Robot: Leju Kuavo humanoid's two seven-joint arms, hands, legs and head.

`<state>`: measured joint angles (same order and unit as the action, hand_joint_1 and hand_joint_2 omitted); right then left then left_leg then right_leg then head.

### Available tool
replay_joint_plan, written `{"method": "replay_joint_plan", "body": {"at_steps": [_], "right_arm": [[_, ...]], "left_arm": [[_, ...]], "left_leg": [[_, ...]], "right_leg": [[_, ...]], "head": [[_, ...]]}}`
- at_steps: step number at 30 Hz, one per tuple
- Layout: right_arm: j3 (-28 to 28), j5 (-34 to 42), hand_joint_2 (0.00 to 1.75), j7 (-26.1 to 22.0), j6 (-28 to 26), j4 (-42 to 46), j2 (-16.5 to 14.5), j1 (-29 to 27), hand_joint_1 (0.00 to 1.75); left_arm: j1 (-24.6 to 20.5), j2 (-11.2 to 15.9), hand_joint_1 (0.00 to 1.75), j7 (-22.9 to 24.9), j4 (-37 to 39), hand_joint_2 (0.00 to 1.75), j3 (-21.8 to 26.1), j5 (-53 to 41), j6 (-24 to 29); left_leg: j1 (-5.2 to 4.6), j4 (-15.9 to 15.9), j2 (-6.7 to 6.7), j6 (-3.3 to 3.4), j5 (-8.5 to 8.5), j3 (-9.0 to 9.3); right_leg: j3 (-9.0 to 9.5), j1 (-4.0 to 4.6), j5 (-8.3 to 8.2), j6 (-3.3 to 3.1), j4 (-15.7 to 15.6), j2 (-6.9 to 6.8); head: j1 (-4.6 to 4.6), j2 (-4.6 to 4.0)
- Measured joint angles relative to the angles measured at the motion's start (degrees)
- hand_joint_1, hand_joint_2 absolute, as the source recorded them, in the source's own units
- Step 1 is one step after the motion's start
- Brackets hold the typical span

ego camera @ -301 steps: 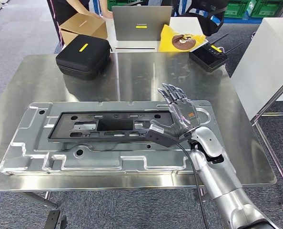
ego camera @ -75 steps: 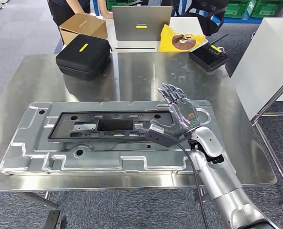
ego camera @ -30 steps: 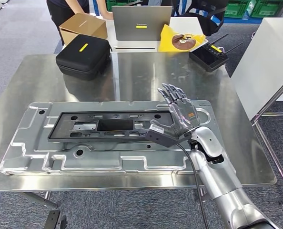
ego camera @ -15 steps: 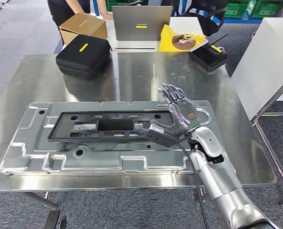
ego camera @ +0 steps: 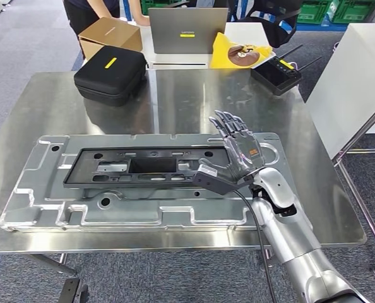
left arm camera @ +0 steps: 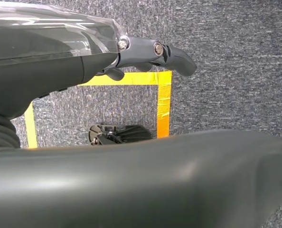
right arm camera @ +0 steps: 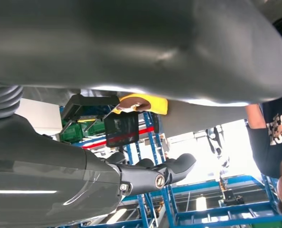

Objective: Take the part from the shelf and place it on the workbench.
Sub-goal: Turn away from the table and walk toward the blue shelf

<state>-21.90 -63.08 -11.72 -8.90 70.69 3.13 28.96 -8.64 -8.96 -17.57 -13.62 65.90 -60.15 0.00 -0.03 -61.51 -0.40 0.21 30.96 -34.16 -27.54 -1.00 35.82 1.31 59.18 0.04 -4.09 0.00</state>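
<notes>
Right hand (ego camera: 235, 154) raised over the right end of the workbench (ego camera: 185, 104), palm down, fingers (ego camera: 226, 123) spread and extended, thumb stretched toward frame left over the part; holding nothing, though thumb-to-part contact hard to judge from above. Silver forearm entering from lower right of frame, black cable trailing down beside it.

Part: black plastic frame (ego camera: 133, 169), long and flat, rectangular cut-out in the middle, small slots and holes along it. Lying centre frame, nested in the recess of a big stamped metal panel (ego camera: 47, 202) — dull silver, ribbed and embossed, rounded corners. Panel flat on the workbench, brushed stainless top with glare patches.

Left hand (left arm camera: 154, 50) in the left wrist view: dark fingers straight, hanging over grey carpet with a yellow tape square (left arm camera: 164, 102); nothing visible in it, but most of the frame blocked by the grey ribbed cover and thumb, so open or closed impossible to tell. Right wrist view equally blocked by the thumb; blue racking and a person's dark sleeve at the edge, upside down.

Upper left of head view: black zipped hard case (ego camera: 110, 72) with a yellow label, on the bench's far edge. Behind it a cardboard box (ego camera: 110, 35), cut off by the case. Grey laptop (ego camera: 187, 28) top centre, lid toward camera. Yellow cloth with a brown cartoon bear (ego camera: 238, 52) beside it. Black handheld controller (ego camera: 276, 72) with antennas upper right. Person's torso at top left, cropped by the frame
</notes>
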Motion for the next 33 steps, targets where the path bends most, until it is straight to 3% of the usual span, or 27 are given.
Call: {"method": "replay_joint_plan", "body": {"at_steps": [33], "right_arm": [[0.00, 0.00, 0.00, 0.00, 0.00, 0.00, 0.00, 0.00, 0.00]], "left_arm": [[0.00, 0.00, 0.00, 0.00, 0.00, 0.00, 0.00, 0.00, 0.00]], "left_leg": [[0.00, 0.00, 0.00, 0.00, 0.00, 0.00]], "right_leg": [[0.00, 0.00, 0.00, 0.00, 0.00, 0.00]], "head": [[0.00, 0.00]]}}
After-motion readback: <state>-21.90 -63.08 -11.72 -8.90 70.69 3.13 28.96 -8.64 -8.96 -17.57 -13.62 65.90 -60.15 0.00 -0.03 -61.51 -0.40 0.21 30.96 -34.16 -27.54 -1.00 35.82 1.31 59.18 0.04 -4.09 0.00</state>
